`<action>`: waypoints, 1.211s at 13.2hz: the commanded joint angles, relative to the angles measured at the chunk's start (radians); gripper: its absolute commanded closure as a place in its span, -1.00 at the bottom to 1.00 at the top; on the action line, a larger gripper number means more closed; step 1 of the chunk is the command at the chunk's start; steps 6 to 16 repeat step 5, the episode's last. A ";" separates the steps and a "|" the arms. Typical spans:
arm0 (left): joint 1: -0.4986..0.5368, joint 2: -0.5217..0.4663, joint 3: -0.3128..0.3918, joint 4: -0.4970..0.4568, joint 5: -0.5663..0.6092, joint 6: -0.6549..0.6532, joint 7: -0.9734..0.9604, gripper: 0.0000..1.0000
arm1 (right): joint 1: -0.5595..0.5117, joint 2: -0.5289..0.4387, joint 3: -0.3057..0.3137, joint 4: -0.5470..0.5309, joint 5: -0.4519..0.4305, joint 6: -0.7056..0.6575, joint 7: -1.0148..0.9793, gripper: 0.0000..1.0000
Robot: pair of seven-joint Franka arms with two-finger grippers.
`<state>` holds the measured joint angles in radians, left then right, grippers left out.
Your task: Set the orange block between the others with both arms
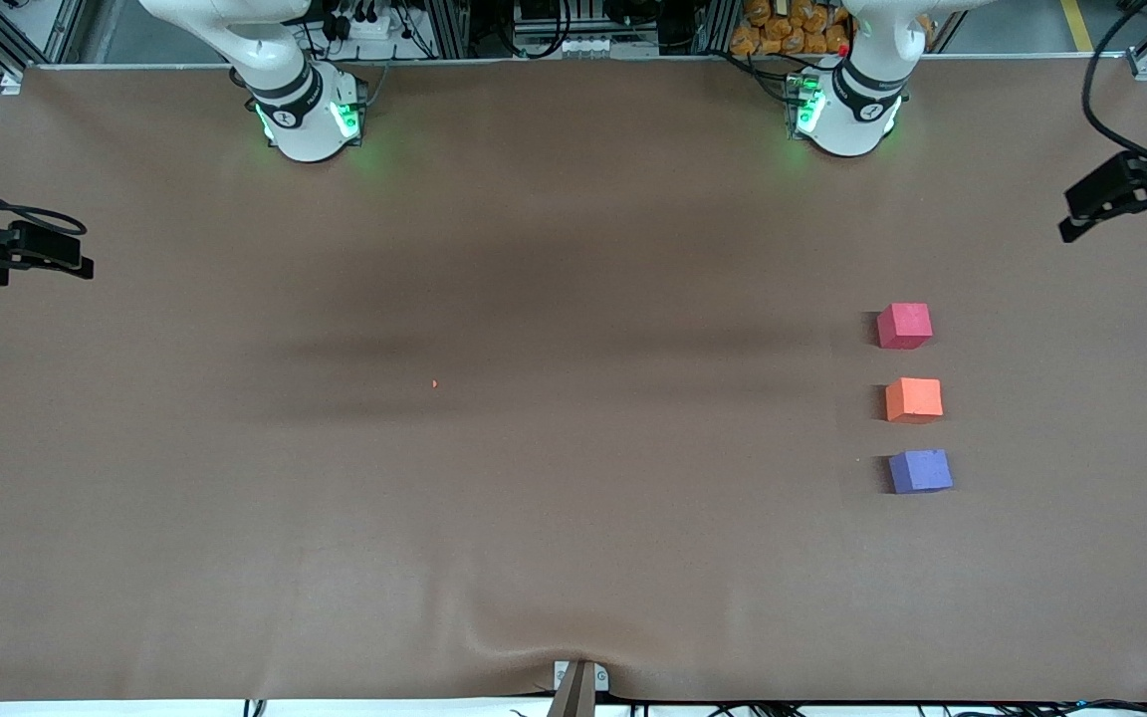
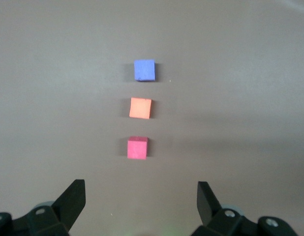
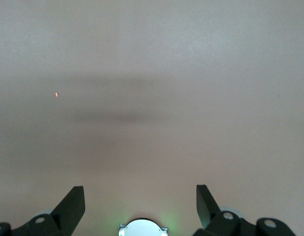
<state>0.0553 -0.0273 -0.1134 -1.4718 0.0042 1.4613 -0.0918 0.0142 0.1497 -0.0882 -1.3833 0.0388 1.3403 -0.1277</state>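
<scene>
The orange block (image 1: 913, 400) rests on the table toward the left arm's end, in a straight row with the others. The pinkish-red cube (image 1: 904, 326) lies farther from the front camera and the purple-blue cube (image 1: 920, 471) nearer, with small gaps between the three. The left wrist view shows the same row: purple-blue (image 2: 144, 70), orange (image 2: 140, 107), pinkish-red (image 2: 137, 148). My left gripper (image 2: 140, 189) hangs open high over the table, holding nothing. My right gripper (image 3: 139, 191) is open and empty over bare table by its own base (image 3: 142, 228). Both hands appear in the front view.
The two arm bases (image 1: 310, 115) (image 1: 847, 110) stand along the table's back edge. My black grippers reach in at both ends of the table (image 1: 1126, 194) (image 1: 21, 249). A tiny orange speck (image 1: 434, 383) lies mid-table. A clamp (image 1: 578, 682) sits at the front edge.
</scene>
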 commanded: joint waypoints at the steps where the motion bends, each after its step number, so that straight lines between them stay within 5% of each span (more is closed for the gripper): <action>1: -0.048 -0.100 0.044 -0.116 -0.018 0.005 -0.026 -1.00 | 0.016 0.008 0.002 0.000 -0.008 -0.019 0.008 -1.00; 5: -0.063 -0.106 0.099 -0.104 -0.018 0.001 -0.011 -1.00 | 0.023 0.013 0.001 -0.008 -0.008 -0.020 0.013 -1.00; 16: -0.063 -0.106 0.099 -0.104 -0.018 0.001 -0.011 -1.00 | 0.023 0.013 0.001 -0.008 -0.008 -0.020 0.013 -1.00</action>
